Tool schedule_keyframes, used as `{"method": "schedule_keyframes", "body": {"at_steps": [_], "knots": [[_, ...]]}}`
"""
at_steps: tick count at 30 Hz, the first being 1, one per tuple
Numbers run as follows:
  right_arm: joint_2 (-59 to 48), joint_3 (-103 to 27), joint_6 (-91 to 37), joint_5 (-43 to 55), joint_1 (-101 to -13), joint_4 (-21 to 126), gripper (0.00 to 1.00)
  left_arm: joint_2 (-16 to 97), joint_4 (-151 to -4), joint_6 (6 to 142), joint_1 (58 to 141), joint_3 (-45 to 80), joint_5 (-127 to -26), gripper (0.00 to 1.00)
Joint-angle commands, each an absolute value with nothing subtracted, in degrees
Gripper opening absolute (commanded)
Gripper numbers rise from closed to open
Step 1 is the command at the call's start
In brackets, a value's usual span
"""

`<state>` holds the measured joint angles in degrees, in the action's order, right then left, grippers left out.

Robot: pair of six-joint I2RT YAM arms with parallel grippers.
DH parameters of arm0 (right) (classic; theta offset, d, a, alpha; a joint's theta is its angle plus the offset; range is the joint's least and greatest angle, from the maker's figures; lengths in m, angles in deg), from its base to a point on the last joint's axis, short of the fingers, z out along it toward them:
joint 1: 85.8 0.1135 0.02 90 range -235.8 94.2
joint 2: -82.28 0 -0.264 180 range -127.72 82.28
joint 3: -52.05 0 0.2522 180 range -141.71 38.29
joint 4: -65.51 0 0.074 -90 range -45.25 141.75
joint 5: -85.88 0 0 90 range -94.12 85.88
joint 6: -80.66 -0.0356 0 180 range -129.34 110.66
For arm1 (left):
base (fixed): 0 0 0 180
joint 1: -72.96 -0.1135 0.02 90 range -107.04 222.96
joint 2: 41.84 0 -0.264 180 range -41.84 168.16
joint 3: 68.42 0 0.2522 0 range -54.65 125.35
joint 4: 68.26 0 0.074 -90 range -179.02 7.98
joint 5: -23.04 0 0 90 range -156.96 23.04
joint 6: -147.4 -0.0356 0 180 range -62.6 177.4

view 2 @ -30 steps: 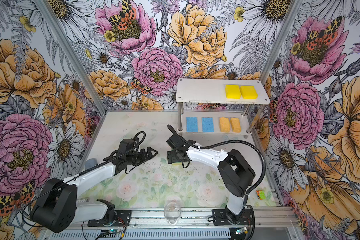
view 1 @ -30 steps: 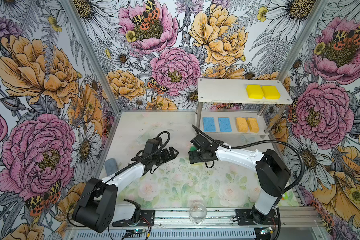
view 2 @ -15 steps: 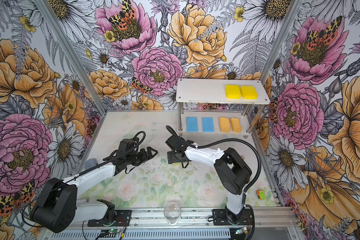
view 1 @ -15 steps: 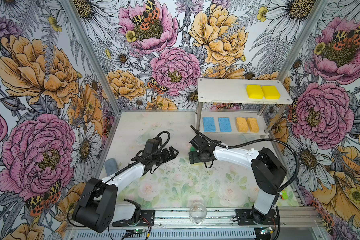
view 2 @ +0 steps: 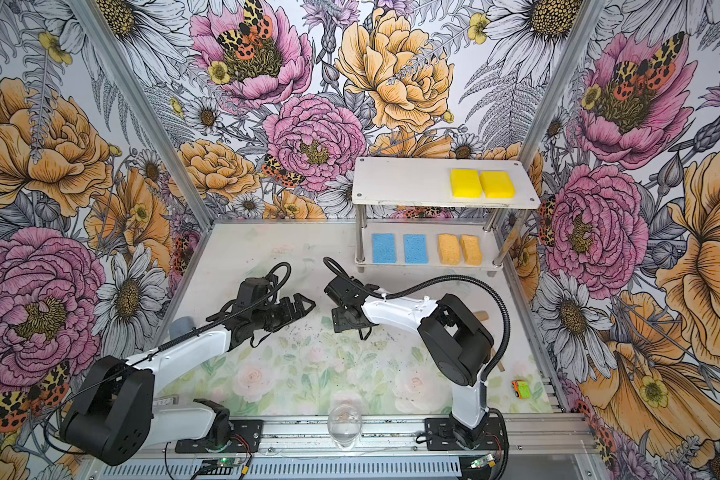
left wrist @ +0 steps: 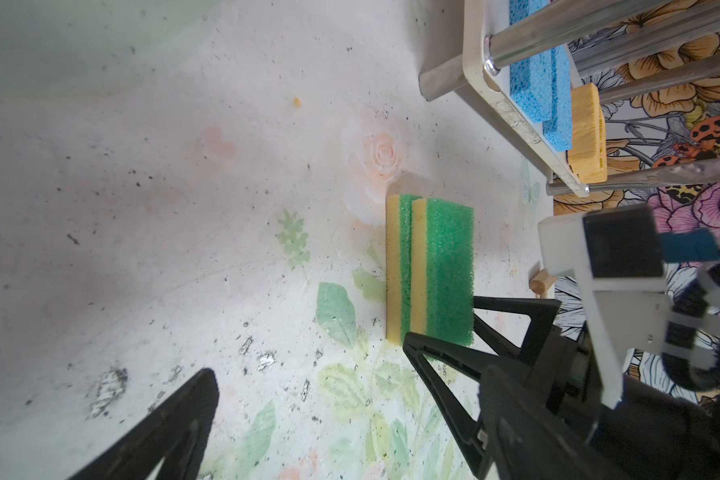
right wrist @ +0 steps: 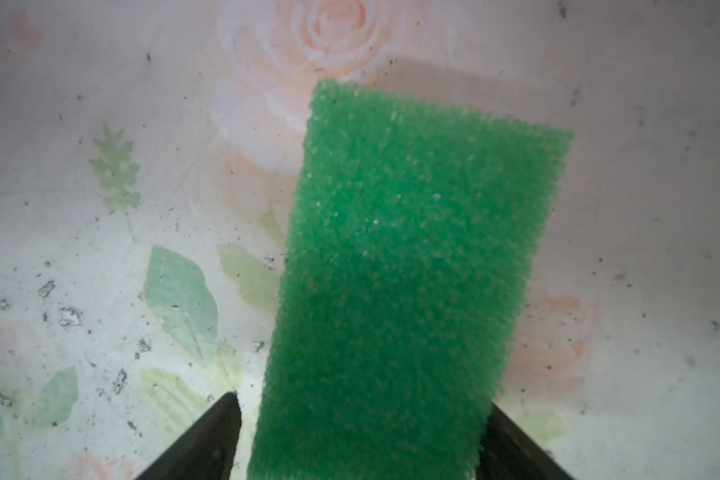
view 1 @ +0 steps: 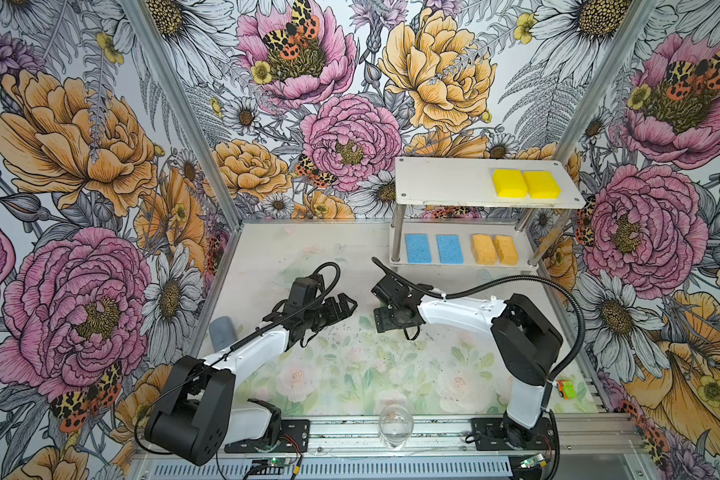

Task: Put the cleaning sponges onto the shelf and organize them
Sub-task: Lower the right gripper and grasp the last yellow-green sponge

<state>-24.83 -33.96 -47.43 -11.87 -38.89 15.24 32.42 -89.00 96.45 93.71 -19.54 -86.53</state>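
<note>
- Green-topped sponge [right wrist: 412, 270] (one of an overlapping pair) lay between the jaws of the right tool [right wrist: 362, 403], which had narrowed without quite pinching it.
- Nearby, the left tool [view 1: 344, 305] hung spread and empty; the lift to the shelf [view 1: 441, 183] looked imminent.

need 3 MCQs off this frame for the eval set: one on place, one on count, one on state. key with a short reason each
1. Where on the shelf are the bright yellow sponges?
A. upper board, right end
B. upper board, left end
C. lower board, middle

2. How many sponges lie on the lower board?
A. two
B. four
C. six

3. How is the left tool?
A. shut on a blue sponge
B. open and empty
C. shut on a shelf post

Key:
1 A: both top views show the pair side by side at the upper board's right end.
2 B: two blue sponges and two orange sponges lie in a row there.
3 B: its fingers stand apart with nothing between them.
</note>
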Motion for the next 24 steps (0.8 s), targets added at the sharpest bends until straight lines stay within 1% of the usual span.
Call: {"method": "schedule_keyframes", "body": {"at_steps": [1,4,11,16,21,24], "knots": [[-25.57,-35.82,-47.47,-13.17,-38.81,16.06,0.82,32.23,-87.04,96.51,93.19,-20.11,-87.29,0.99],[-25.82,-35.84,-47.4,-13.43,-38.87,15.97,0.78,32.42,-87.03,96.45,93.1,-20.02,-87.33,0.99],[-26.18,-35.71,-47.17,-14.48,-38.84,15.89,0.75,32.69,-86.95,96.51,93.09,-19.83,-87.5,0.99],[-25.74,-35.69,-46.7,-14.84,-38.8,15.89,0.66,32.94,-86.86,96.45,93.17,-19.59,-87.52,0.99],[-25.53,-35.54,-45.83,-14.93,-38.9,15.92,0.62,33.3,-86.85,96.43,93.13,-19.23,-87.64,0.99],[-25.39,-35.63,-44.31,-14.67,-38.94,15.85,0.56,33.52,-86.89,96.43,93.11,-19.06,-87.82,0.99]]}}
